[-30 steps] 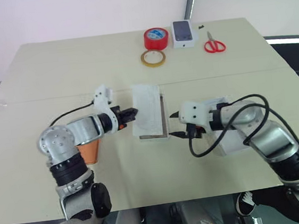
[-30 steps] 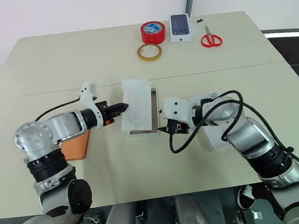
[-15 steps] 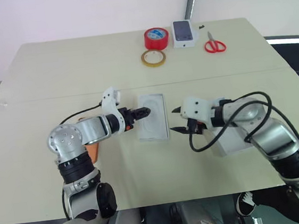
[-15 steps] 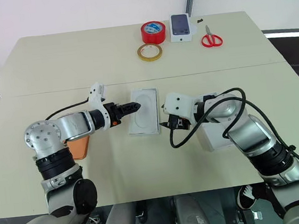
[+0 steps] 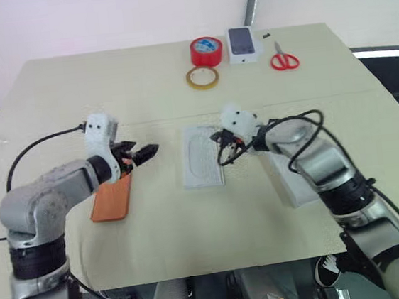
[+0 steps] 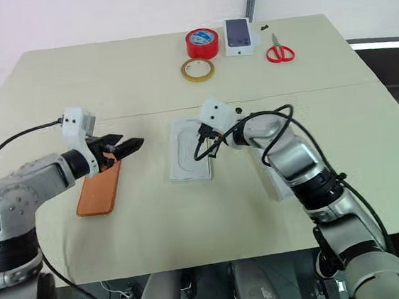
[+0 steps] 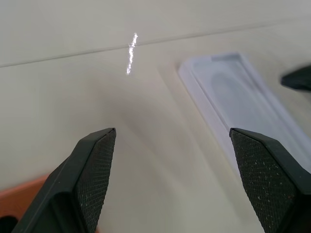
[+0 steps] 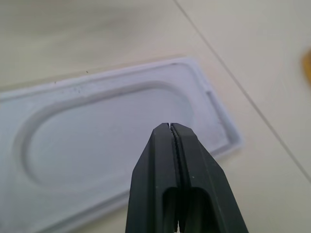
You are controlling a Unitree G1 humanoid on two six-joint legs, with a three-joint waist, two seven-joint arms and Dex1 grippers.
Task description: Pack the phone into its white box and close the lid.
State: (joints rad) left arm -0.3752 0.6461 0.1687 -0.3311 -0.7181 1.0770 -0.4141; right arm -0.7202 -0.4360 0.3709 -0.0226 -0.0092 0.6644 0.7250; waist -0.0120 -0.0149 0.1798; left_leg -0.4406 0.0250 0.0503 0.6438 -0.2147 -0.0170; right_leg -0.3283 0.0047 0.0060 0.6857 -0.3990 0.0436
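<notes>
**Phone on the table, box in the middle**

The flat orange phone [image 5: 112, 197] with round corners lies on the smooth tan table [image 5: 72, 91]. The left gripper [image 5: 148, 152] above it is spread wide and holds nothing. The white box [image 5: 202, 156] lies in the middle, with an oval dip on top. The right gripper [image 5: 219, 138] is pinched closed over the box, holding nothing. Two tape rolls [image 5: 207, 51] sit far back.
</notes>
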